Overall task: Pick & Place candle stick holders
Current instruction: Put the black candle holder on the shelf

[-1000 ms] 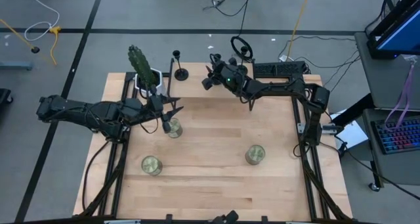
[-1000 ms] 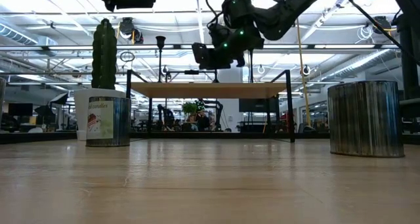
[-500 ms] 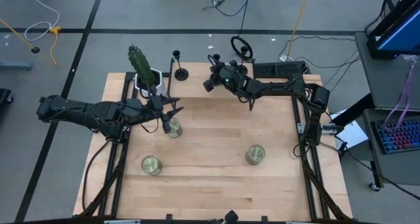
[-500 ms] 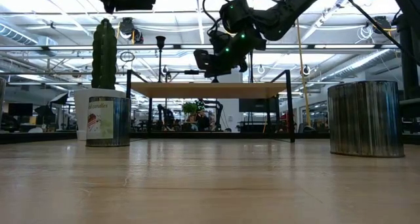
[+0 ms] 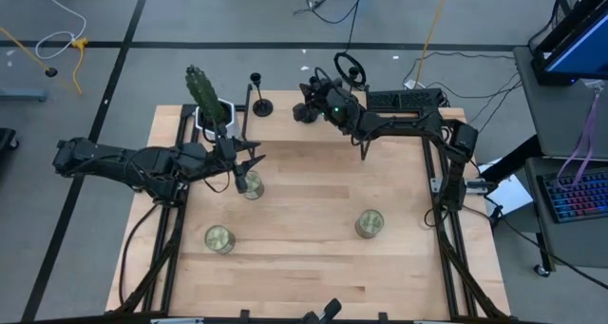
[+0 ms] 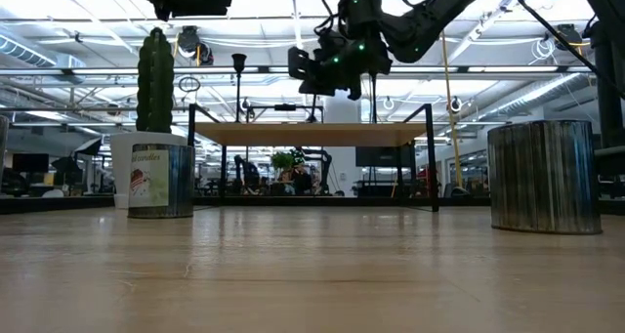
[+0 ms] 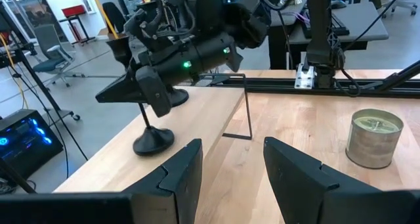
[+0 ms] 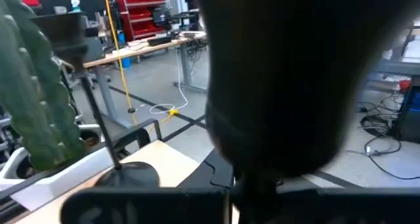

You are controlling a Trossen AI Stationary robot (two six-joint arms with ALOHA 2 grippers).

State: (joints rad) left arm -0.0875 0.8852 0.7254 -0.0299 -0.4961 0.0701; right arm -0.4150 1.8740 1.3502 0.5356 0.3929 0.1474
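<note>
We are watching one candle stick holder (image 5: 257, 98) standing upright on its flared base at the table's (image 5: 313, 267) back edge. It is near the right gripper (image 5: 306, 110), off to that gripper's side and apart from it. The gripper is hanging raised above the table, probably so that it is clearing the thin stem while it is lining up. In the right wrist view a large dark shape is blocking the middle. It may be a holder in its grasp, but we cannot tell, though its fingers are closed. We are not finding the other holders with any certainty.

The left gripper (image 7: 230, 175) is waiting with its fingers partly open and nothing between them. A candle tin (image 5: 251, 184) is sitting just below it and a potted cactus (image 5: 201, 88) is standing close behind. We judge it is keeping out of the way.
</note>
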